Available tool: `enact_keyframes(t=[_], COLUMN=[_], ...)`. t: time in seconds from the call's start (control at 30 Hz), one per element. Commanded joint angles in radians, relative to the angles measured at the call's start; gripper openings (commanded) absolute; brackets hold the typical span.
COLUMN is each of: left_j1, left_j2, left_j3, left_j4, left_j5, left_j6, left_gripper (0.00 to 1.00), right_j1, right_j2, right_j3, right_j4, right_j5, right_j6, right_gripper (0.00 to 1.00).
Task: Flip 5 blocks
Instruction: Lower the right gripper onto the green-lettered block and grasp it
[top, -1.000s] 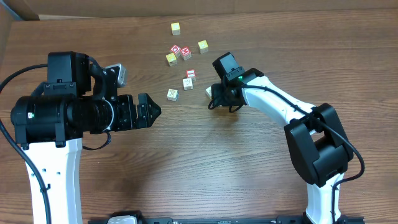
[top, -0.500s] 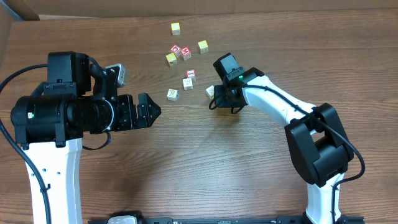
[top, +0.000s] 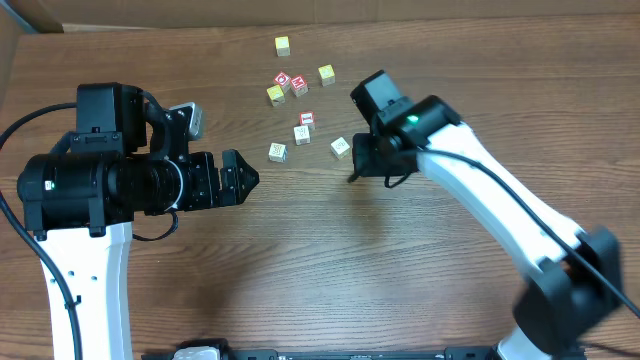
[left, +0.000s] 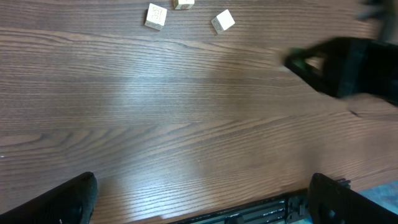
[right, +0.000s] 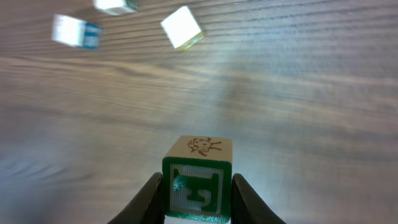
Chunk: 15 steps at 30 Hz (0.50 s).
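Right claw (right: 198, 193) gripped the green-faced block (right: 198, 168) by two sides; it might twist free and drop to the bench (right: 298, 124). Left claw (top: 243, 177) stood released.

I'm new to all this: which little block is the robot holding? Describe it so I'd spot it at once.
On the wooden table, find the right arm's hand; a small wooden cube sits pinched between its two fingers. Unlike the white cube lying loose beyond it, this one has a green printed face and a pale top with a dark line drawing.
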Motion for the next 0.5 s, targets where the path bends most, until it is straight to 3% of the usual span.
enact_keyframes(t=[0.0,0.17,0.47], left_j1=[0.004,0.004,0.004], left_j2=[0.005,0.005,0.005], left_j3=[0.022,0.022,0.022], left_j4=[0.005,0.005,0.005], left_j5=[-0.002,-0.002,-0.002], left_j6=[0.001,0.001,0.001], left_gripper=[1.00,1.00,1.00], right_j1=[0.024,0.097,0.243], right_j2=[-0.065,-0.070,-0.061], right_j3=[0.023,0.019,-0.074], right_j4=[-0.050,-0.140,-0.062], right_j5=[-0.009,-0.008,0.109], right_j6=[0.117,0.183,0.293], right_gripper=[0.15,0.14,0.14])
